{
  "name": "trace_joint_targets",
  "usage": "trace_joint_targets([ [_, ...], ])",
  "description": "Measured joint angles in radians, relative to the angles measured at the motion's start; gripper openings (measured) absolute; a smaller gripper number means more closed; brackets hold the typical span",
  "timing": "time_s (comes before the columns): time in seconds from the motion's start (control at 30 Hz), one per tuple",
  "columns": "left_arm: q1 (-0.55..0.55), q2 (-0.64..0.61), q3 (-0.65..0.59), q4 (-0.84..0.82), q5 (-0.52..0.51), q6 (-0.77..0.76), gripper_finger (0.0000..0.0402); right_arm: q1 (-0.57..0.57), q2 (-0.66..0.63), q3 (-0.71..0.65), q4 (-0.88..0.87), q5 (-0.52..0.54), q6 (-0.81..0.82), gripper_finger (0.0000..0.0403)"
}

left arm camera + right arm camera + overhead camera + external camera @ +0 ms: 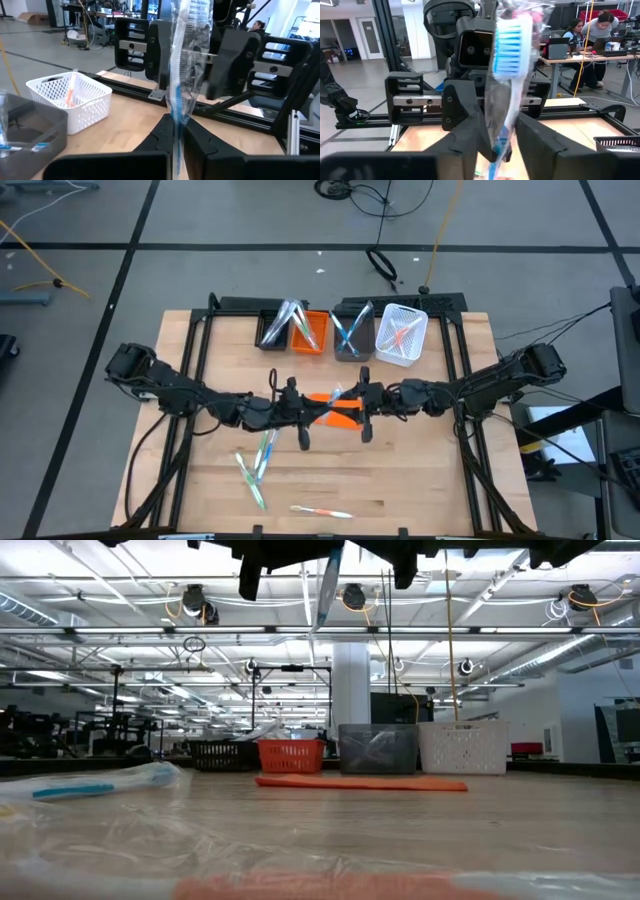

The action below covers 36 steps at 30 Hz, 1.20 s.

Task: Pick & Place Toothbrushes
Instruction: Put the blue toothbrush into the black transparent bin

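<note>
The left gripper (179,137) was clamped on a wrapped blue toothbrush (181,75), held upright above the table's middle; the right gripper (502,137) faced it, its fingers half-spread around the same brush, both equally near; the orange sheet (345,412) lay below; four bins (343,332) stood behind; more toothbrushes (255,470) lay nearer the front.

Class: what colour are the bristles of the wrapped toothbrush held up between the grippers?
Blue and white bristles, clearest in the right wrist view.

No readable text, label, brand, number or sign in any view. Wrapper of toothbrush (509,75) before my fingers: no legible print. Bins, table: unmarked.
</note>
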Motion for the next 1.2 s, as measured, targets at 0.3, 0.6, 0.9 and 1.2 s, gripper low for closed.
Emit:
trace_joint_targets([
  [0.3, 0.0, 0.0, 0.0, 0.001, 0.015, 0.001, 0.0005, -0.007, 0.0, 0.0, 0.003, -0.003, -0.008, 0.0012],
  [0.6, 0.001, -0.001, 0.0, -0.011, 0.01, -0.014, 0.0055, -0.007, 0.0, 0.0, 0.001, -0.005, -0.013, 0.0005],
  [0.9, 0.001, -0.001, 0.0, -0.037, 0.008, 0.066, 0.0163, -0.006, 0.0, 0.0, -0.028, -0.006, 0.002, 0.0003],
  [1.2, 0.001, -0.001, -0.001, -0.101, 0.008, 0.07, 0.0289, -0.006, -0.008, 0.0, -0.057, -0.006, 0.008, 0.0003],
])
